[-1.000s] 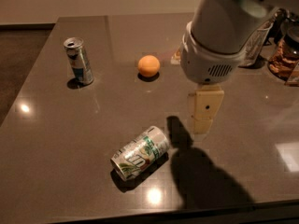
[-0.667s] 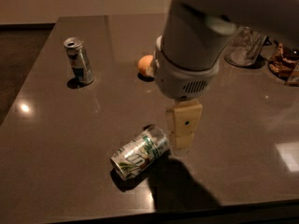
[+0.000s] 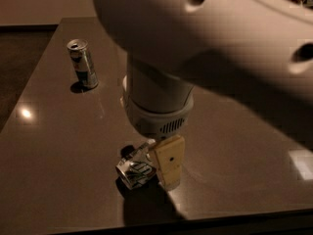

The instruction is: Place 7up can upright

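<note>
The 7up can (image 3: 135,169) lies on its side on the dark table (image 3: 58,170), near the front edge, silver-white with green lettering. Only its left part shows; the rest is hidden behind my gripper (image 3: 167,166). The gripper hangs straight down from the big white arm (image 3: 156,97) and is low over the can's right end, touching or almost touching it. I cannot tell whether it has hold of the can.
A slimmer silver-and-blue can (image 3: 83,63) stands upright at the back left. The table's front edge (image 3: 146,219) runs just below the 7up can. The arm fills the upper right of the view and hides what is behind it.
The arm has moved left and down from beside the can to right over its right end. It now hides the orange ball and the things at the back right. The can has not moved.
</note>
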You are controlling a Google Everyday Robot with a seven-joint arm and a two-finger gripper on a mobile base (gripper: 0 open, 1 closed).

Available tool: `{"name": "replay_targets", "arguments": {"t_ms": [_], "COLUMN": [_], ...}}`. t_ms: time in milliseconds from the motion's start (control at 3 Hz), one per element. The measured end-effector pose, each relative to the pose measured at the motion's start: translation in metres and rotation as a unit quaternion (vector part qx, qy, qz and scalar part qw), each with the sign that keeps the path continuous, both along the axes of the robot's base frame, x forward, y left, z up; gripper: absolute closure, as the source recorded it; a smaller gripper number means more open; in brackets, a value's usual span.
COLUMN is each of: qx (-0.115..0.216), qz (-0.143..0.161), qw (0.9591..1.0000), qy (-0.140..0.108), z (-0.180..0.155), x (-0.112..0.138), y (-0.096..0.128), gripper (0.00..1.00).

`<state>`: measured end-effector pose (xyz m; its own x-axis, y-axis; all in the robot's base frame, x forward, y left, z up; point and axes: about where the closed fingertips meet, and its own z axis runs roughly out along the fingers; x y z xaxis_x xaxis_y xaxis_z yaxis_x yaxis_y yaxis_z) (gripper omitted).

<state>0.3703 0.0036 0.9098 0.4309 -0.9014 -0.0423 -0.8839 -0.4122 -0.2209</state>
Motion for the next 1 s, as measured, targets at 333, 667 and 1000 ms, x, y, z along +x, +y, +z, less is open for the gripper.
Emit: {"name": "replay_targets", "arguments": {"t_ms": [333,667,1000], "qx": [-0.021,-0.037,-0.052], "qz": [0.037,0.053,0.06], "qw": [0.999,0.9975,0.9961], "qy": [0.013,0.03,0.039], "z": [-0.024,-0.045,-0.06], "x": [-0.007,-0.006,-0.004], "y": [0.007,0.006,0.003], "gripper": [0.0,0.0,0.18]}}
